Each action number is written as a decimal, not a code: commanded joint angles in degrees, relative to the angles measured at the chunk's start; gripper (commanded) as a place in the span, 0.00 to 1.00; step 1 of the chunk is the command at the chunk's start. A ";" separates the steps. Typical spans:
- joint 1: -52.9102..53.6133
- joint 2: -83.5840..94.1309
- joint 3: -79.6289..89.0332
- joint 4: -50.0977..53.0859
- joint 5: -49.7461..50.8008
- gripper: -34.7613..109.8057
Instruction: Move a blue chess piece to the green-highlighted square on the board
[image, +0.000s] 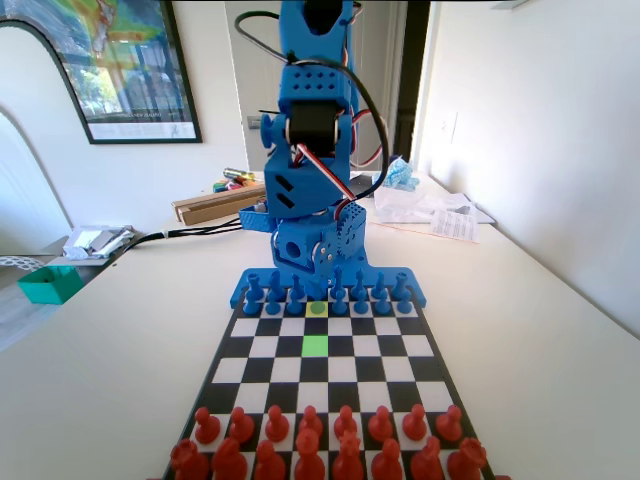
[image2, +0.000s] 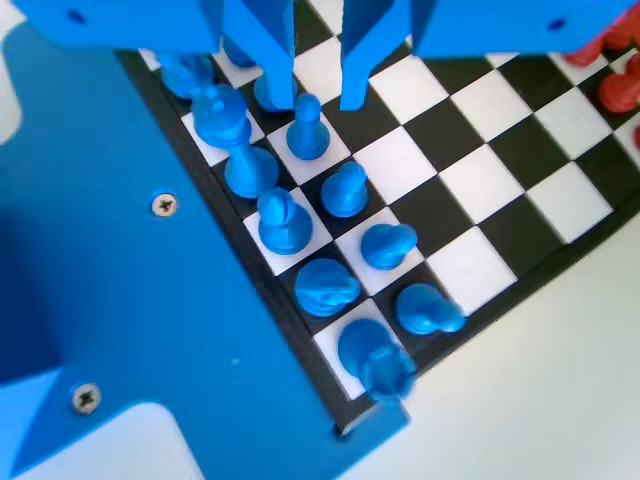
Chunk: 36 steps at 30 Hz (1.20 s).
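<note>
My gripper (image: 318, 284) hangs low over the blue pieces at the board's (image: 262, 371) far end, just above the yellow square (image: 317, 309). In the wrist view the gripper (image2: 318, 98) is nearly shut, its two jaws standing a little apart with nothing clamped. A blue chess piece (image2: 307, 130), a small pawn, stands on a white square right below the gap, its head level with the jaw tips and touching neither. The green-highlighted square (image: 315, 345) is bare, two rows nearer the camera than the yellow one. More blue pawns (image2: 345, 190) run along the same row.
Taller blue back-row pieces (image2: 224, 116) stand close behind the pawn. Red pieces (image: 310, 440) fill the board's near rows, red pieces (image2: 620, 85) at the wrist view's top right. A green box (image: 48, 283) is beyond the table's left edge; a wooden box (image: 215, 205) and papers (image: 440, 212) lie on the table.
</note>
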<state>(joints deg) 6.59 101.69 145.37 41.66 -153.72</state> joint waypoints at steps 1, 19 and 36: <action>0.79 0.44 0.26 -0.88 -0.70 0.32; 0.00 0.09 5.10 -7.38 -1.23 0.32; -0.62 -1.23 6.24 -10.72 -0.97 0.31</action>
<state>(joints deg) 5.71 99.84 151.35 31.29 -154.16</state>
